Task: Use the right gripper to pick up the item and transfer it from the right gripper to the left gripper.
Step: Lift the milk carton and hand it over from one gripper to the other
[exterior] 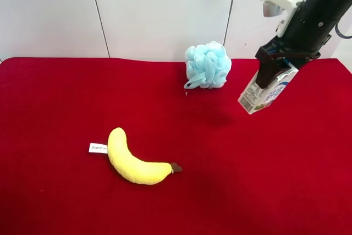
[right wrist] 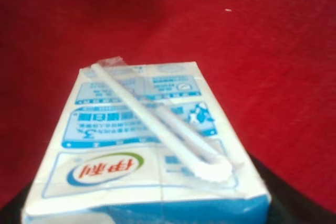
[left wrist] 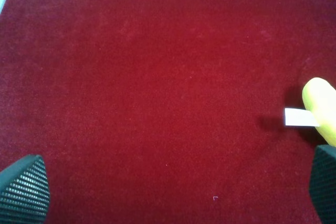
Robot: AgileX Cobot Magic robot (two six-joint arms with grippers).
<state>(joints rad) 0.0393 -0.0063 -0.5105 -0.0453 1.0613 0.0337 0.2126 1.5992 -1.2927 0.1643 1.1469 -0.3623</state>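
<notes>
The drink carton [right wrist: 147,145] runs off the right wrist view, its small print blurred. The left wrist view's edge cuts the plush banana [left wrist: 321,103], and only fingertips [left wrist: 23,192] of the left gripper [left wrist: 173,195] show.

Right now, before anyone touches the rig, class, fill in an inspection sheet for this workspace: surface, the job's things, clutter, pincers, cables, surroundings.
Surface: red cloth, flat, no spills seen.
Job's things: drink carton, tilted, held clear of the cloth, wrapped straw on its side.
Clutter: plush banana with white tag, lying flat; blue bath puff near the back edge.
Pincers: right pincer shut on the carton; left pincer open, empty, over bare cloth near the banana.
Cables: short dark loop beside the right arm, probably a cable.
Surroundings: white panelled wall behind.
</notes>
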